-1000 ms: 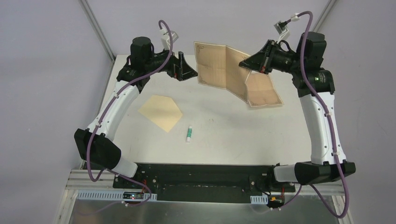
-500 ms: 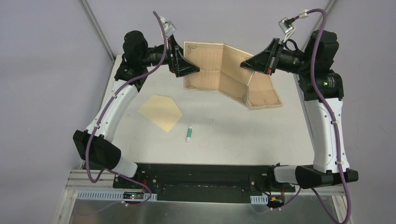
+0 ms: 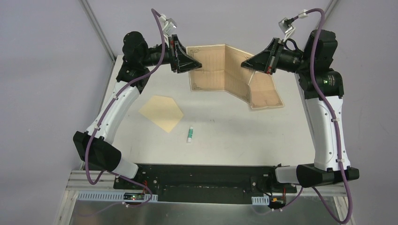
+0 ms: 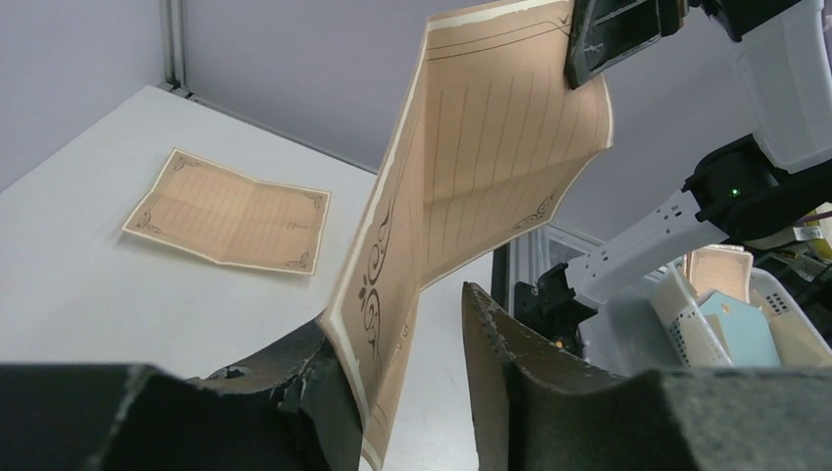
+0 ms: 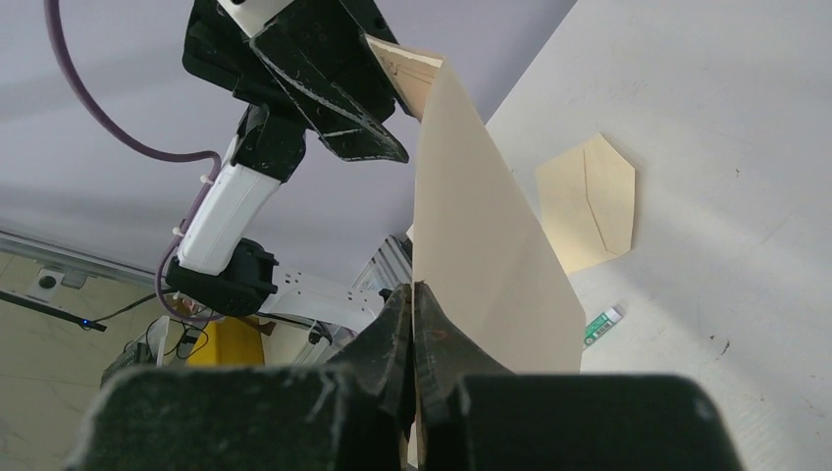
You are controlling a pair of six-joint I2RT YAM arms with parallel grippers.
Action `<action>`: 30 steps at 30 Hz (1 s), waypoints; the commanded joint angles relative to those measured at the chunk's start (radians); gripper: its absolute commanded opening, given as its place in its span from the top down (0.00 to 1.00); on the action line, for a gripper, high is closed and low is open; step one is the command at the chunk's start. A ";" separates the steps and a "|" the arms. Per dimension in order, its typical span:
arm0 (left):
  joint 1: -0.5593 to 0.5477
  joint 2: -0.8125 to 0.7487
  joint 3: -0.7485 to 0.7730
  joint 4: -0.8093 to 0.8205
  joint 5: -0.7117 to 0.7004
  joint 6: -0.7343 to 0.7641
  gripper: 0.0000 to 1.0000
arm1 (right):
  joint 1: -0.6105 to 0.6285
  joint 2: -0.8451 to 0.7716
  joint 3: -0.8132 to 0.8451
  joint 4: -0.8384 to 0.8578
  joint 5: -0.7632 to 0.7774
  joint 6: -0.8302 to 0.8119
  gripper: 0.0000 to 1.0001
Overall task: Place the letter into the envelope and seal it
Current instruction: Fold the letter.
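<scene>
Bearing surface (image 3: 234, 136): white, matte; the loose items lie flat on it.
Letter (image 3: 220, 68): unfolded and creased, aloft toward 12 o'clock, strung between left jaws and right jaws; well apart from the envelope (image 3: 162, 112).
Risk, letter: main worry, by my reading. The left side is caught only near the very edge. If the left jaws shut on too thin a margin, or the two ends are drawn apart, the sheet may slip free or tear at a crease. The slack bow could also buckle the wrong way.
Second sheet (image 3: 265, 96): flat at 2 o'clock; in the top view the letter's right end overlaps it. Likely to be brushed if the letter comes down there.
Envelope: flat at 9 o'clock, nothing touching it. The letter looks wider than it, so unfolded it probably won't go in.
Left jaws: part-way apart, straddling the letter's left edge. The paper lies against one finger with a gap to the other; no firm pinch visible.
Right jaws: together, clamped on the letter's right edge.
Tube (image 3: 190, 134): small, white-green, at 7 o'clock; no hazard seen.
</scene>
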 commanded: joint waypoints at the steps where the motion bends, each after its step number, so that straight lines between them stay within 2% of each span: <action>1: -0.022 0.002 0.006 0.065 -0.011 -0.031 0.67 | 0.005 0.005 0.045 -0.029 0.047 -0.033 1.00; 5: -0.034 0.000 0.010 0.013 -0.040 -0.006 0.82 | 0.006 0.014 0.051 -0.058 0.101 -0.044 1.00; 9: -0.057 -0.012 0.022 -0.105 -0.134 0.054 1.00 | 0.017 0.015 0.047 -0.061 0.152 -0.037 1.00; 11: -0.070 -0.021 0.025 -0.161 -0.217 0.074 1.00 | 0.036 0.012 0.040 -0.053 0.186 -0.029 0.96; 14: -0.090 -0.036 0.016 -0.194 -0.327 0.078 1.00 | 0.086 0.003 0.013 -0.015 0.227 0.006 0.73; 15: -0.094 -0.041 0.012 -0.193 -0.347 0.073 1.00 | 0.103 -0.001 0.001 -0.002 0.242 0.018 0.62; 17: -0.100 -0.050 -0.002 -0.181 -0.385 0.053 1.00 | 0.142 -0.005 -0.021 0.023 0.276 0.041 0.50; 21: -0.110 -0.067 -0.038 -0.119 -0.423 -0.019 1.00 | 0.226 -0.008 -0.066 0.079 0.360 0.078 0.40; 30: -0.131 -0.079 -0.101 0.020 -0.445 -0.177 1.00 | 0.323 0.015 -0.191 0.329 0.466 0.229 0.28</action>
